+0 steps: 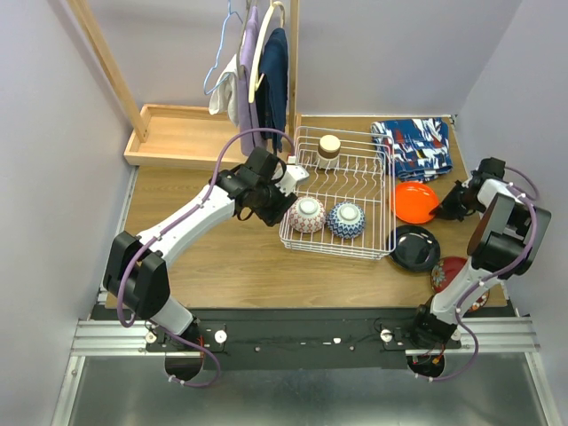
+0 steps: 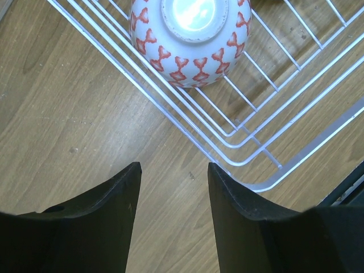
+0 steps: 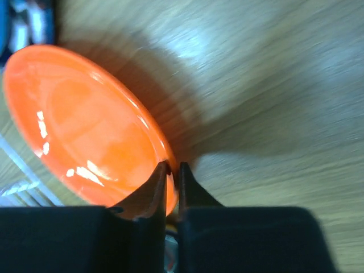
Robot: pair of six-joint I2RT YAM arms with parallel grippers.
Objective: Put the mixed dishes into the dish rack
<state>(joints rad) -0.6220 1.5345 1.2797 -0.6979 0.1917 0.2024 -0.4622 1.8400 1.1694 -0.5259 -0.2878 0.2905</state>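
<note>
1. Right arm (image 1: 497, 232) first: its jaws are pressed almost shut on the rim of the orange plate (image 3: 85, 125), a thin nip at the very edge. The plate sits just beside the right wall of the dish rack (image 1: 390, 213), tipped up at the held side. Whether it is fully off the desk (image 1: 222, 266), I cannot tell.
2. The job now looks like lifting that plate over the wire wall and standing it between the tines.
3. To do it well: the hold is shallow on a glossy rim, so it could swivel or slip. Rise slowly, keep the plate edge-on, and lower it into a free row of tines.
4. Left jaws stand part open with nothing in them, over bare desk at the rack's near-left corner.
5. The red-white patterned bowl (image 2: 190, 40) lies bottom up in the rack just ahead of them, the blue-patterned bowl (image 1: 346, 218) beside it, and the tan cup (image 1: 329, 146) at the far side.
6. Waiting on the desk: the glossy black plate (image 1: 415, 247) and the dark red plate (image 1: 446, 271), which is partly under the right arm.
7. The blue-red cloth (image 1: 422, 146) lies just beyond the orange plate, the wooden tray (image 1: 182, 133) far left. Neither crosses the path.
</note>
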